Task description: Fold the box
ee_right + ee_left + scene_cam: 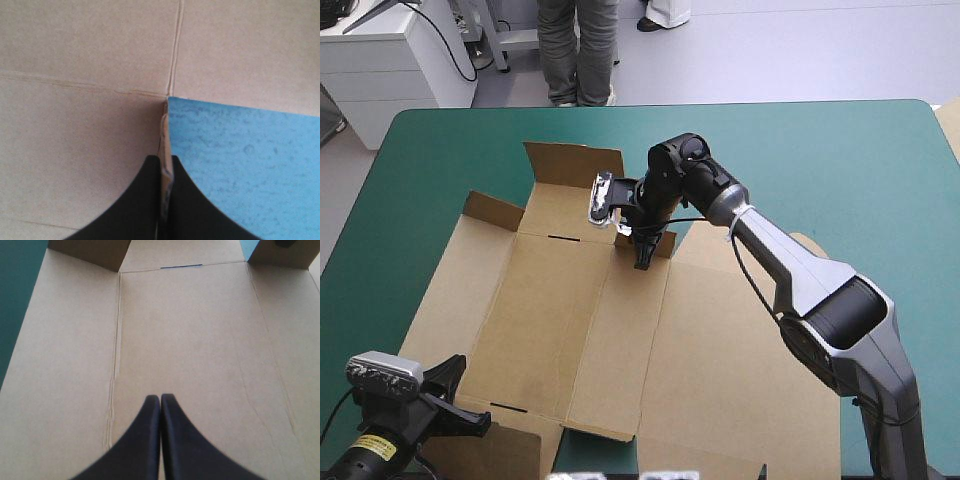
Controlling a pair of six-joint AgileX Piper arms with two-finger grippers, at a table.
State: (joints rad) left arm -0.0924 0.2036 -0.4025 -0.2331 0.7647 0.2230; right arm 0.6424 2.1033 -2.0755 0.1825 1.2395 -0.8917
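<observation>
Box lies mostly flat on the teal-green table. The right tool sits at its far middle edge, pinching a small raised flap edge-on, with the sheet spreading from there back toward the robot. Left tool is pressed together and empty over the near-left panel, so the right arm looks better placed for the fold. Near edge is cut off, the right arm hides part of the right panel, and the left tool is held clear of the board.

left tool closed, right tool clamped
</observation>
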